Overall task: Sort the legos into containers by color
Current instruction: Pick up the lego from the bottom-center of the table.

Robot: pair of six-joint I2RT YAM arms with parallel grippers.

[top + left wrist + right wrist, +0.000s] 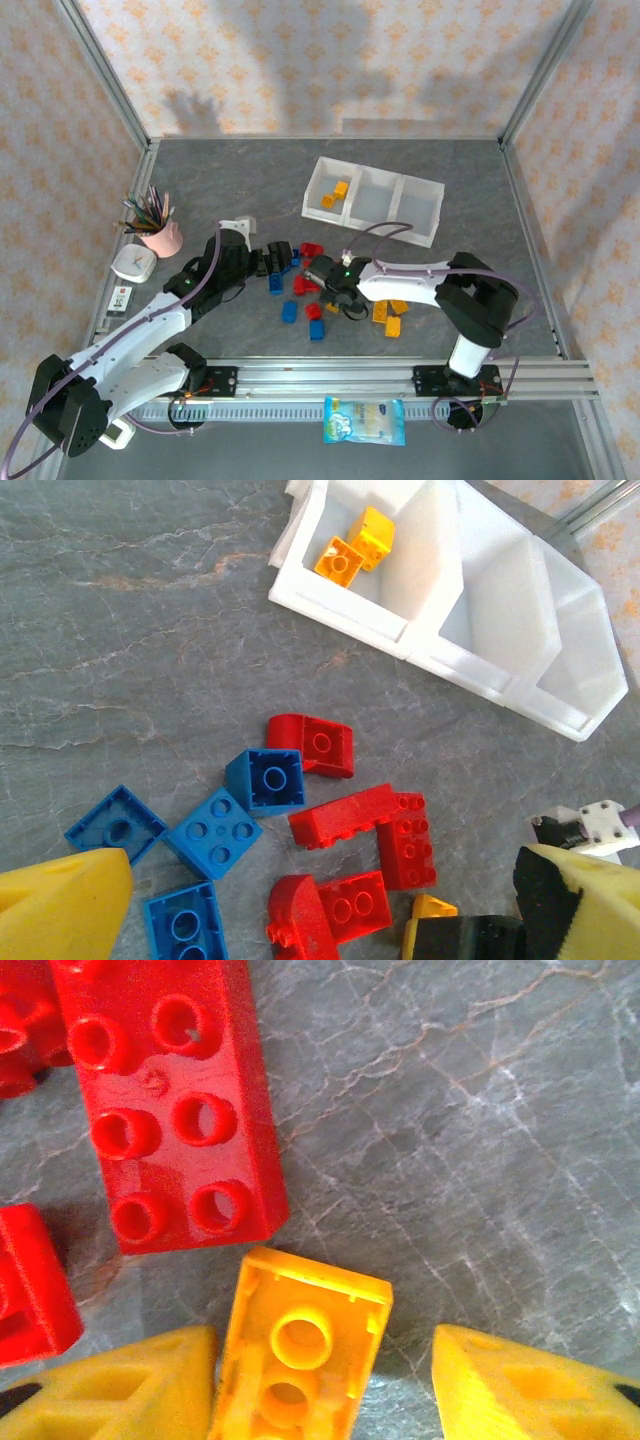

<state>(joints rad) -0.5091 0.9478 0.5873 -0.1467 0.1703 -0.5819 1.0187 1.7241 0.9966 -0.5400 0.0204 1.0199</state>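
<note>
**Orange brick flanked, not yet gripped**

An upturned orange brick (300, 1360) is framed by the right gripper (325, 1385). One finger (130, 1390) is pressed against its side and the other is set apart from it, so the pincer is seen narrowly open with nothing clamped. A red brick (170, 1110) is found just beside it on the table (480, 1110).

The left gripper (320, 920) is spread wide above loose blue bricks (215, 830) and red bricks (355, 815), a little left of the table's middle. The tray (340, 595) is placed toward the far edge, and two orange bricks (355, 545) are lodged in its left compartment.
</note>
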